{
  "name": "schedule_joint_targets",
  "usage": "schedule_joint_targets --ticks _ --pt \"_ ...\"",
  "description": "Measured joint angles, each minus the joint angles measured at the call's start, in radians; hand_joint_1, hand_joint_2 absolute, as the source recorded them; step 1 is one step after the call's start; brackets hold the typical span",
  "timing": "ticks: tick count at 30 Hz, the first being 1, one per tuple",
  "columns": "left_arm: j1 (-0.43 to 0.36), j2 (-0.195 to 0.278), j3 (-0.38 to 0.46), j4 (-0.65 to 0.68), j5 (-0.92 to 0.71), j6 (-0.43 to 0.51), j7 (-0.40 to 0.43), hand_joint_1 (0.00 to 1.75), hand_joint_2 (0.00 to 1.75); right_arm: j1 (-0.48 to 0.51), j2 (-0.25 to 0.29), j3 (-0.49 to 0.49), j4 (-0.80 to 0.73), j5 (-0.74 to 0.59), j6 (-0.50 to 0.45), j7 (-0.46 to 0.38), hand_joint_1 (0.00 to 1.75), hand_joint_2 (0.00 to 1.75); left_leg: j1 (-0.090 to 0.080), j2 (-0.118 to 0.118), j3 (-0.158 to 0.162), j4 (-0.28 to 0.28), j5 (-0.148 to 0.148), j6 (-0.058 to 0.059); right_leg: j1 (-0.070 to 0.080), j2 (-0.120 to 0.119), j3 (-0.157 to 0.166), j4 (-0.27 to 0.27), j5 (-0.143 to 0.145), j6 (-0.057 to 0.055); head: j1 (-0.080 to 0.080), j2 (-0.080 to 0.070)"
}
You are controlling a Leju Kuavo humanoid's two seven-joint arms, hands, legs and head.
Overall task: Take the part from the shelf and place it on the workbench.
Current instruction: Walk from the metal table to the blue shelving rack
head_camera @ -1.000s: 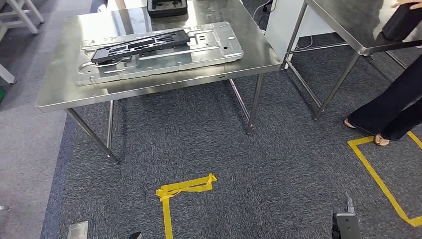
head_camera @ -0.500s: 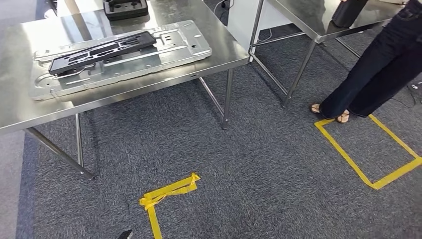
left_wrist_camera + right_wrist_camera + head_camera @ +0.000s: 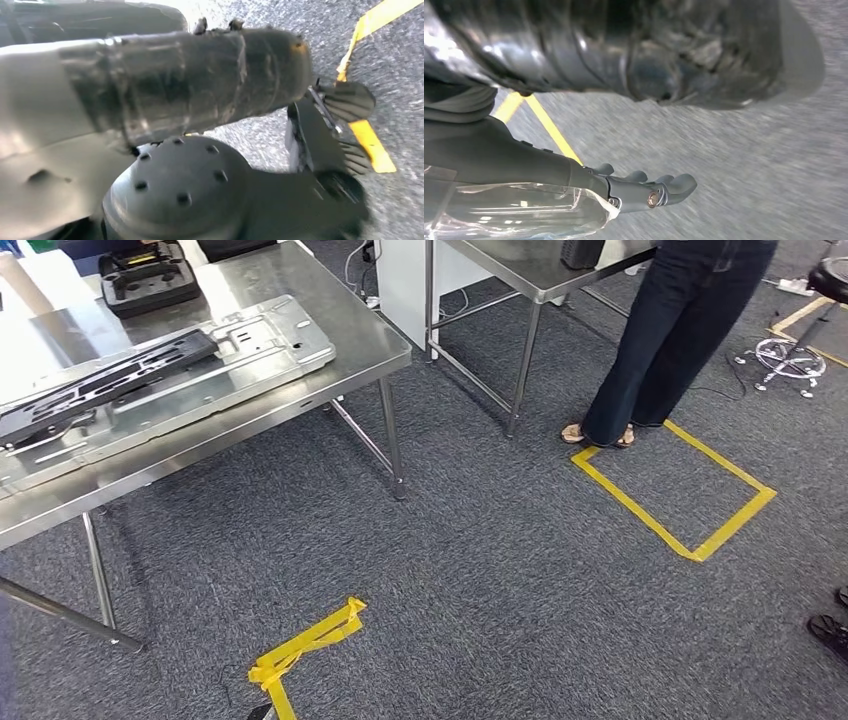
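A long black slotted part (image 3: 100, 390) lies on a silver sheet-metal plate (image 3: 270, 340) on the steel workbench (image 3: 350, 345) at the upper left of the head view. A chunky black part (image 3: 150, 275) sits at the bench's far side. My left hand (image 3: 345, 125) hangs over the carpet, its dark fingers apart and nothing between them. My right hand (image 3: 644, 192) also hangs low over the carpet, fingers stretched out and holding nothing. Both wrist views are blurred.
A second steel table (image 3: 520, 275) stands at the back, and a person in dark trousers (image 3: 680, 330) stands at it. A yellow tape square (image 3: 680, 490) and a tape corner (image 3: 305, 640) mark the grey carpet. A stool base (image 3: 790, 355) is far right.
The whole picture has slid left: the camera has turned to the right. The bench now sits at the left edge and the person nearer the middle.
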Motion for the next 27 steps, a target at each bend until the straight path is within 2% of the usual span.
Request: schedule_joint_targets --ticks 1,2,3,5,6,7,9,10,11,13,14,15,16,17,18,19,20,21,22,24,25,26,27 --pt "0.002 0.001 0.000 0.000 -0.004 0.000 -0.002 0.00 0.00 0.001 0.004 -0.003 0.005 -0.003 0.010 0.013 0.00 0.00 0.000 -0.004 -0.005 0.003 0.014 0.002 0.001 0.016 -0.002 0.004 -0.001 0.000 0.000 0.000" --pt "0.004 0.001 0.000 0.000 -0.010 0.000 -0.004 0.00 0.00 0.002 0.008 -0.006 0.010 -0.006 0.020 0.021 0.00 0.00 0.000 -0.010 0.010 -0.034 0.045 0.005 0.001 0.031 -0.003 0.009 -0.002 0.001 0.000 0.000" --pt "0.004 0.003 0.000 0.000 -0.016 0.000 -0.006 0.00 0.00 0.003 0.011 -0.008 0.014 -0.008 0.029 0.025 0.00 0.00 0.000 -0.025 0.038 -0.099 0.086 0.008 0.001 0.046 -0.004 0.014 -0.003 0.002 0.000 0.000" --pt "0.002 0.006 0.000 0.000 -0.023 0.000 -0.010 0.00 0.00 0.001 0.017 -0.011 0.020 -0.010 0.043 0.024 0.00 0.00 0.003 -0.076 0.091 -0.222 0.137 0.016 0.002 0.073 -0.010 0.026 -0.008 0.009 0.000 0.000" --pt "0.001 0.008 0.000 0.000 -0.024 0.000 -0.011 0.00 0.00 0.000 0.019 -0.012 0.022 -0.010 0.047 0.021 0.00 0.00 0.003 -0.093 0.105 -0.254 0.144 0.019 0.000 0.085 -0.014 0.030 -0.008 0.015 0.000 0.000" --pt "0.000 0.009 0.000 0.000 -0.024 0.000 -0.013 0.00 0.00 -0.001 0.020 -0.013 0.025 -0.010 0.050 0.019 0.00 0.00 0.001 -0.097 0.109 -0.264 0.142 0.022 -0.001 0.098 -0.018 0.031 -0.008 0.022 0.000 0.000" --pt "-0.001 0.008 0.000 0.000 -0.024 0.000 -0.017 0.00 0.00 0.002 0.022 -0.014 0.030 -0.010 0.053 0.016 0.00 0.00 0.000 -0.070 0.111 -0.269 0.147 0.033 -0.006 0.113 -0.023 0.031 -0.005 0.036 0.000 0.000" --pt "-0.002 0.008 0.000 0.000 -0.024 0.000 -0.018 0.00 0.00 0.004 0.022 -0.015 0.033 -0.010 0.054 0.015 0.00 0.00 0.001 -0.056 0.113 -0.273 0.150 0.039 -0.005 0.100 -0.029 0.042 -0.013 0.041 0.001 0.000" --pt "-0.003 0.007 0.000 0.000 -0.024 0.000 -0.019 0.00 0.00 0.004 0.023 -0.015 0.035 -0.009 0.056 0.013 0.00 0.00 0.003 -0.042 0.113 -0.277 0.153 0.045 -0.004 0.075 -0.044 0.073 -0.032 0.045 0.004 0.000" --pt "-0.001 0.004 0.000 0.000 -0.024 0.001 -0.019 0.00 0.00 0.000 0.023 -0.015 0.037 -0.008 0.061 0.008 0.00 0.00 0.001 -0.013 0.111 -0.279 0.155 0.050 -0.002 0.009 -0.107 0.202 -0.100 0.051 0.008 0.000" --pt "0.000 0.003 0.001 0.000 -0.024 0.001 -0.020 0.00 0.00 -0.002 0.024 -0.015 0.038 -0.008 0.064 0.004 0.00 0.00 -0.001 0.002 0.110 -0.278 0.154 0.052 -0.003 -0.010 -0.142 0.274 -0.131 0.054 0.009 0.000" --pt "0.001 0.002 0.001 0.000 -0.024 0.001 -0.021 0.00 0.00 -0.002 0.025 -0.015 0.039 -0.008 0.067 0.000 0.00 0.00 -0.002 0.017 0.109 -0.278 0.154 0.052 -0.003 -0.021 -0.166 0.324 -0.148 0.055 0.009 0.000" --pt "0.001 0.001 0.001 0.000 -0.024 0.001 -0.023 0.00 0.00 -0.001 0.026 -0.015 0.040 -0.008 0.068 -0.002 0.00 0.00 -0.004 0.030 0.109 -0.278 0.152 0.053 -0.004 -0.026 -0.170 0.336 -0.145 0.055 0.009 0.000" --pt "0.001 0.001 0.001 0.000 -0.024 0.000 -0.024 0.00 0.00 0.001 0.027 -0.015 0.042 -0.007 0.069 -0.004 0.00 0.00 -0.005 0.042 0.109 -0.278 0.151 0.052 -0.004 -0.029 -0.153 0.305 -0.124 0.053 0.009 0.000" --pt "0.000 0.001 0.001 0.000 -0.024 0.000 -0.026 0.00 0.00 0.001 0.027 -0.015 0.043 -0.007 0.069 -0.006 0.00 0.00 -0.006 0.054 0.111 -0.278 0.150 0.051 -0.003 -0.037 -0.116 0.239 -0.091 0.048 0.009 0.000" --pt "0.000 0.001 0.001 0.000 -0.023 0.000 -0.027 0.00 0.00 0.001 0.026 -0.015 0.043 -0.007 0.069 -0.007 0.00 0.00 -0.008 0.066 0.114 -0.278 0.148 0.049 0.001 -0.055 -0.072 0.159 -0.062 0.041 0.009 0.000" --pt "-0.001 0.001 0.001 0.000 -0.023 0.000 -0.028 0.00 0.00 -0.001 0.026 -0.015 0.044 -0.007 0.069 -0.008 0.00 0.00 -0.010 0.077 0.116 -0.277 0.145 0.045 0.004 -0.070 -0.035 0.092 -0.040 0.034 0.009 0.000" --pt "-0.002 0.000 0.002 0.000 -0.023 0.000 -0.028 0.00 0.00 -0.003 0.025 -0.015 0.044 -0.006 0.069 -0.010 0.00 0.00 -0.012 0.087 0.118 -0.277 0.142 0.041 0.007 -0.081 -0.012 0.048 -0.028 0.027 0.008 0.000" --pt "-0.004 0.000 0.002 0.000 -0.023 0.000 -0.029 0.00 0.00 -0.004 0.025 -0.015 0.044 -0.005 0.070 -0.012 0.00 0.00 -0.014 0.096 0.121 -0.278 0.140 0.036 0.010 -0.085 -0.004 0.030 -0.026 0.022 0.007 0.000" --pt "-0.008 0.000 0.004 -0.001 -0.022 -0.001 -0.031 0.00 0.00 -0.002 0.024 -0.015 0.046 -0.004 0.070 -0.018 0.00 0.00 -0.014 0.110 0.129 -0.282 0.137 0.024 0.011 -0.064 -0.003 0.023 -0.023 0.014 0.006 0.000" --pt "-0.011 0.000 0.006 -0.001 -0.022 -0.002 -0.033 0.00 0.00 0.001 0.024 -0.016 0.047 -0.002 0.070 -0.020 0.00 0.00 -0.012 0.103 0.134 -0.281 0.130 0.017 0.010 -0.054 0.001 0.016 -0.020 0.009 0.006 0.000" --pt "-0.013 0.001 0.008 -0.001 -0.022 -0.002 -0.034 0.00 0.00 0.002 0.024 -0.016 0.048 -0.001 0.070 -0.022 0.00 0.00 -0.011 0.086 0.131 -0.266 0.115 0.011 0.007 -0.045 0.007 0.007 -0.016 0.004 0.005 0.000" --pt "-0.013 0.003 0.010 -0.001 -0.022 -0.003 -0.034 0.00 0.00 0.001 0.024 -0.016 0.049 0.000 0.071 -0.023 0.00 0.00 -0.009 0.058 0.114 -0.223 0.087 0.007 0.005 -0.036 0.013 0.000 -0.012 -0.001 0.003 0.000"
